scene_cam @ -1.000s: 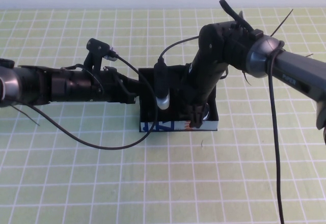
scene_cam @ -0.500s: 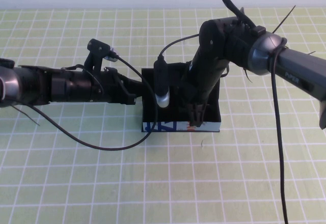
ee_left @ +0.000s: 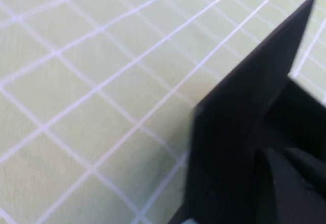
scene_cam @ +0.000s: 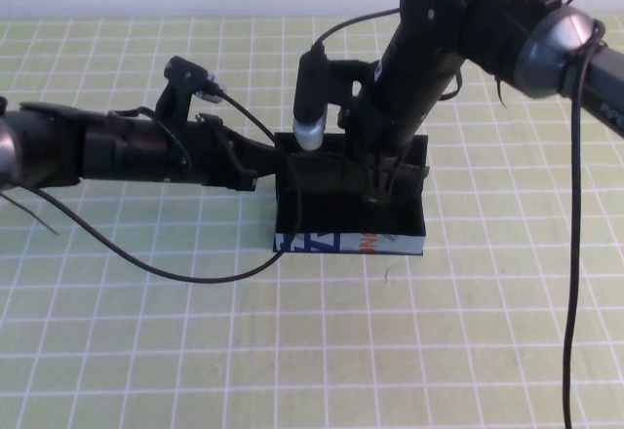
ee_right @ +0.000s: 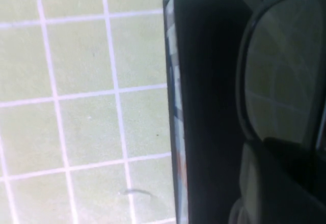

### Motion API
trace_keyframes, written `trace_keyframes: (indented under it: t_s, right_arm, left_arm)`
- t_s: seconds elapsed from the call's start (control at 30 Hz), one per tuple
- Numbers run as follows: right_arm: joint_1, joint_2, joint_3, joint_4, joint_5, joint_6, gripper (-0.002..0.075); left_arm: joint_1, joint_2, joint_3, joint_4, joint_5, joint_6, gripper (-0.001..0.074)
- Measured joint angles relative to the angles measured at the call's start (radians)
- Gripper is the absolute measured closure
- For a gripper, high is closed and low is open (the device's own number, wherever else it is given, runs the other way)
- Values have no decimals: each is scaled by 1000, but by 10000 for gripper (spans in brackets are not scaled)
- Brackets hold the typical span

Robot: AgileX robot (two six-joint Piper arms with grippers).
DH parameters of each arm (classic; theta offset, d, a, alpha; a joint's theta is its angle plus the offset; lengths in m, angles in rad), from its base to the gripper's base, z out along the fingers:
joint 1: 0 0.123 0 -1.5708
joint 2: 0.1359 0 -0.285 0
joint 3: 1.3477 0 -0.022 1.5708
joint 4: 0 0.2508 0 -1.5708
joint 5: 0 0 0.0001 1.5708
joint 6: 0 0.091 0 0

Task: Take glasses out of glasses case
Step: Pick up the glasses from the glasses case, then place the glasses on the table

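**Glasses gripped by the right arm just above the open case**

The glasses case [scene_cam: 351, 216] stands open on the table [scene_cam: 195, 351], which is covered with a green cloth with a white grid. Its white front strip, printed blue and orange, faces the camera side.

The right gripper [scene_cam: 382, 187] comes down from the upper right and sits over the right half of the case. Its jaws are closed on the glasses [scene_cam: 336, 171], which lie across the case at the level of its top edge, with the long side along the case. In the right wrist view one dark lens of the glasses [ee_right: 282, 76] is seen very close, next to the black wall of the case [ee_right: 204, 132], with the printed strip on the outer side.

The left gripper [scene_cam: 278, 164] reaches in from the left and is at the left end wall of the case. In the left wrist view one black finger [ee_left: 285, 188] is on the inner side of this wall [ee_left: 239, 127]; if its jaws are open or shut, and if they hold the wall or not, I cannot tell.
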Motion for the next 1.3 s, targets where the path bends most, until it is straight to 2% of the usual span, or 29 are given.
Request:
trace_keyframes:
  t_s: [0.23, 0.37, 0.6, 0.7, 0.8, 1.0, 1.3]
  right_arm:
    - [0, -71, -53, -22, 36, 254, 662]
    - [-15, -151, -50, -126, 44, 508, 663]
    - [-196, -326, 108, -145, 44, 824, 663]
    - [-279, -364, 258, -104, 28, 895, 663]
    - [-331, -371, 407, -33, -69, 922, 663]
    - [-342, -349, 660, 86, -333, 946, 663]
    - [-342, -237, 716, 177, -437, 957, 664]
  left_arm:
    - [0, -153, 0, 65, -2, -82, 739]
    - [0, -253, 30, 88, -52, -103, 739]
    - [0, -421, 164, 92, -235, -113, 739]
    - [0, -448, 194, 88, -281, -113, 739]
    - [0, -453, 210, 84, -293, -118, 739]
    - [0, -455, 222, 68, -266, -134, 739]
    - [0, -455, 222, 56, -233, -148, 739]
